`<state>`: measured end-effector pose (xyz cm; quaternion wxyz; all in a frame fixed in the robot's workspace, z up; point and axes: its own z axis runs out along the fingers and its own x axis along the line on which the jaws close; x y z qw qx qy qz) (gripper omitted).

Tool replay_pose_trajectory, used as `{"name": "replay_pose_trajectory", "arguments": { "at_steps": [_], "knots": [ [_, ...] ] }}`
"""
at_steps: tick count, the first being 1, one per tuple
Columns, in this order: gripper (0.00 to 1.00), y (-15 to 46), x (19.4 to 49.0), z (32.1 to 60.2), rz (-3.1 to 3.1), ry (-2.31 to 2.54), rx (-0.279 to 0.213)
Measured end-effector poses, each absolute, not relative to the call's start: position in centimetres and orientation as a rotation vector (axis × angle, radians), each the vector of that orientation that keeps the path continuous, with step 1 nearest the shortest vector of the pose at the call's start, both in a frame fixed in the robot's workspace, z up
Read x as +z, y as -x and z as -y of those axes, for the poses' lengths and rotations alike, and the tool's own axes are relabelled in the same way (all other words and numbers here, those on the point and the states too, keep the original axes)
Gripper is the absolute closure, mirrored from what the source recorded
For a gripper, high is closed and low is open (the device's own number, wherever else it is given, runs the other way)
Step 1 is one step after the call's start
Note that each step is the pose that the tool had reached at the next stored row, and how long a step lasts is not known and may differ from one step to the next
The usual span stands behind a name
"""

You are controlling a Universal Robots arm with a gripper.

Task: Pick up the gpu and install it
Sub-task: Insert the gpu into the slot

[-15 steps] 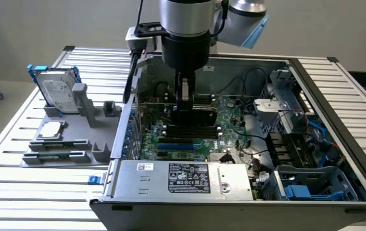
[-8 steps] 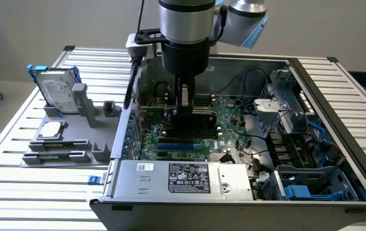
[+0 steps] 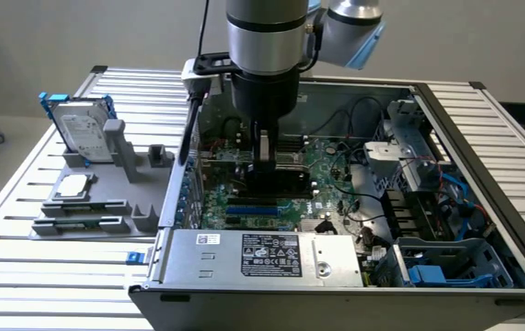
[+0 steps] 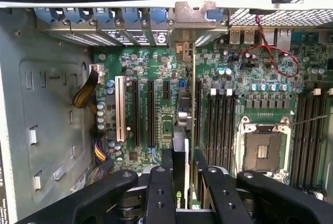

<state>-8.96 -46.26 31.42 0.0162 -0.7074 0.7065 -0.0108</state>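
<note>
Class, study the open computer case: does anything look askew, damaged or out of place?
Nothing looks damaged or spilled. The gripper holds the thin green graphics card with black cooler upright, edge-on over the green motherboard. The square processor socket is bare, without a cooler.

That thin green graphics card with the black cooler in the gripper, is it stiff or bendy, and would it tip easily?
Probably stiff: the green graphics card looks straight edge-on from the black gripper to its silver metal bracket. Likely fragile, being a thin circuit board. Held on edge and thin, it would probably tip if released.
</note>
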Motion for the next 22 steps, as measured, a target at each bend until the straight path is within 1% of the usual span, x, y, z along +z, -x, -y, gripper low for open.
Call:
{"name": "replay_pose_trajectory", "arguments": {
  "at_steps": [22],
  "knots": [
    [0.74, 9.3, 30.1, 46.5, -2.197, 2.2, -0.034]
  ]
}}
